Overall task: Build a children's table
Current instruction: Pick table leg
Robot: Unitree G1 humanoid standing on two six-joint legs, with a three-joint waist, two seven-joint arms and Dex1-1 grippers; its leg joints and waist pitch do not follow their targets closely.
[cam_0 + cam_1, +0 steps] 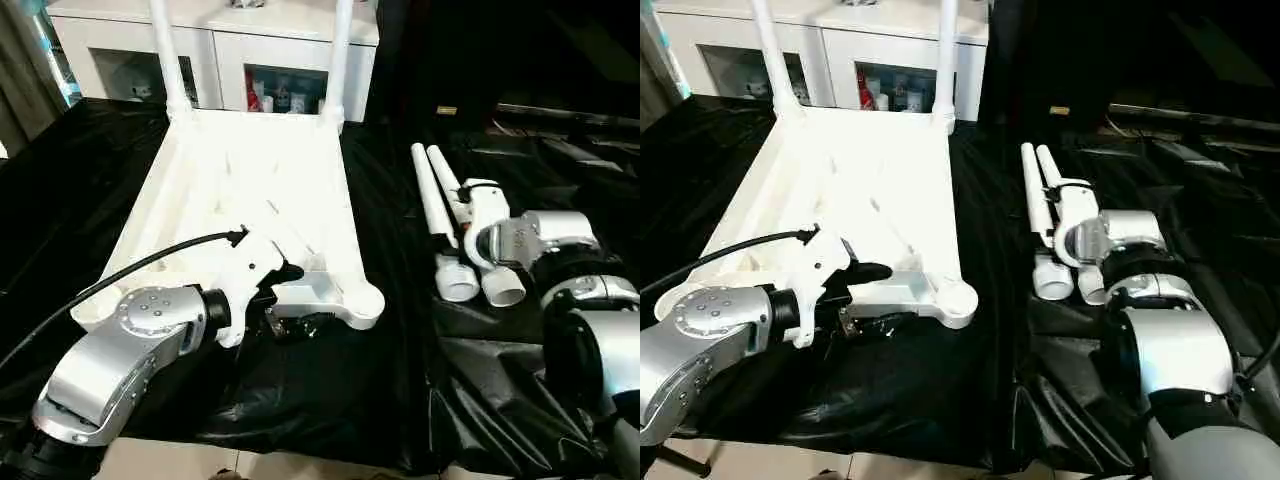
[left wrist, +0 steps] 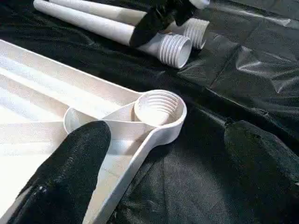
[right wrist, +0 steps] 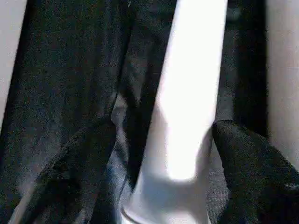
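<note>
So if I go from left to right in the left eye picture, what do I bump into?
Left hand → upside-down table top → black sheet → two loose legs → right hand.

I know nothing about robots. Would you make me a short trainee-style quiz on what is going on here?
1. How many legs already stand in the upturned table top?
2. True or false: the two loose legs lie on the black sheet on the robot's right side of the top.
3. Which is at the empty near corner socket? A: left gripper; B: right gripper; C: a person's hand.

Key
1. Two, both at the far corners.
2. True.
3. A. One of its fingers is over the top's rim, the other over the sheet; the right gripper straddles a loose leg.
</note>
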